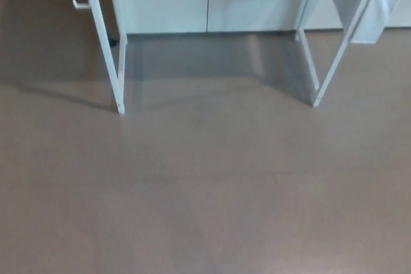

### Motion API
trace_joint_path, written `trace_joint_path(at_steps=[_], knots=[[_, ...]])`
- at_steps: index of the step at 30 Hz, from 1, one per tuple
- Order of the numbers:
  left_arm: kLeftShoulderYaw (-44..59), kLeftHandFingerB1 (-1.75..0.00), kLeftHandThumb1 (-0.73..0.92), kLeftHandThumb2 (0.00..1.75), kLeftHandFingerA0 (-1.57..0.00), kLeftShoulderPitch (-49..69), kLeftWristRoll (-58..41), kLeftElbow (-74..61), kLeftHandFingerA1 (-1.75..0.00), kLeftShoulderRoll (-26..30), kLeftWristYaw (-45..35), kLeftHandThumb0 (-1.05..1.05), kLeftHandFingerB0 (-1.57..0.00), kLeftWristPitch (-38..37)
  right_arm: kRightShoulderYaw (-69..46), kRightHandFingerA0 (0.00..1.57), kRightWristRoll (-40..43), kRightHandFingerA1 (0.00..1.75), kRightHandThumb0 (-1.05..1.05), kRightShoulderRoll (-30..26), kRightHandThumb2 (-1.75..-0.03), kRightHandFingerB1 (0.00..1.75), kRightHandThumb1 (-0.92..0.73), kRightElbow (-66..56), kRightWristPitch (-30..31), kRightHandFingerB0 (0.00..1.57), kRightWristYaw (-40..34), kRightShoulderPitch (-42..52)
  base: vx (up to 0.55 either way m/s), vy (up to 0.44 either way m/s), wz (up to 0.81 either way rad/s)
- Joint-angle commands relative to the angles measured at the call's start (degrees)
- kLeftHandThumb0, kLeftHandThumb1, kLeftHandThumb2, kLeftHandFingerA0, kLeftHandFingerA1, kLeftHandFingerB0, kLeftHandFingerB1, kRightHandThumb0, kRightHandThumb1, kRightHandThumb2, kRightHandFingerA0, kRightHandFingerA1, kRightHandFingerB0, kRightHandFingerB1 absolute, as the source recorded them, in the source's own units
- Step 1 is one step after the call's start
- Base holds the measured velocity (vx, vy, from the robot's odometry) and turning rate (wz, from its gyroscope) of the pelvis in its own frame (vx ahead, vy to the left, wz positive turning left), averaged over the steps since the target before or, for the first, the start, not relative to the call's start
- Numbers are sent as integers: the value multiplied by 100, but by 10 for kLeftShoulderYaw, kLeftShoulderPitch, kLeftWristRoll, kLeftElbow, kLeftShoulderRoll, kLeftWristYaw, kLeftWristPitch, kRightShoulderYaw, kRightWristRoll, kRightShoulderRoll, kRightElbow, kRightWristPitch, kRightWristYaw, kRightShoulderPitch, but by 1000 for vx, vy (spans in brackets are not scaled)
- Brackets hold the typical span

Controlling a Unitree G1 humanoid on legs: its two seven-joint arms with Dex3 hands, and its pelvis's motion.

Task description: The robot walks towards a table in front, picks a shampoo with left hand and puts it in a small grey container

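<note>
Floor (205, 210) fills most of the head view, which suggests the robot is at the walking stage and well short of the worktop. Only slanted white legs (106, 43) and cabinet doors (205, 4) behind them show along the top; shampoo and container are out of sight, probably above the picture's edge. Neither hand shows, so whether either is wide or narrow cannot be told.
</note>
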Motion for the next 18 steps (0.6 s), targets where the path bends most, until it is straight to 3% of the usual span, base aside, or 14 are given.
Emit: trace_joint_path(at_steps=[1,3,4,5,6,12,14,15,18], knots=[[-6,-42,49,69,-48,10,0,5,-47,3,1,-40,-38,-10,3,68,-1,43,-28,-8,-58,38,-62,0,-4,50,-6,9,412,54,12],[-8,-42,49,69,-47,12,0,4,-47,4,-1,-40,-38,-8,3,69,0,43,-28,-8,-58,38,-61,2,-5,51,-6,9,469,-3,18],[-7,-42,50,69,-48,12,-3,2,-46,3,-5,-39,-38,-7,1,65,3,53,-37,-7,-73,47,-53,2,-3,48,-5,9,384,-50,24],[-7,-42,50,69,-48,14,-3,2,-46,4,-6,-39,-38,-7,1,65,3,53,-37,-6,-73,47,-53,2,-4,48,-5,11,469,-51,22],[-8,-42,50,70,-48,14,-2,3,-47,4,-4,-40,-38,-7,3,69,1,43,-28,-6,-58,37,-61,3,-5,50,-6,12,558,-92,64],[-15,-43,50,71,-47,30,2,2,-47,7,-9,-42,-40,-20,8,66,-2,43,-28,-6,-58,37,-62,2,-12,49,-6,24,590,-86,45],[-19,-43,51,72,-47,37,4,2,-47,7,-6,-42,-40,-22,11,66,-3,43,-27,-6,-58,37,-62,2,-15,49,-7,30,541,-76,2],[-18,-35,59,58,-52,36,1,3,-39,7,-8,-33,-46,-21,10,66,-1,42,-27,-7,-59,37,-63,1,-17,48,-4,31,528,-63,-6],[-16,-35,60,58,-52,43,-3,4,-39,5,-12,-33,-46,-24,9,66,1,42,-26,-7,-59,37,-63,1,-24,48,-3,40,524,-37,-27]])
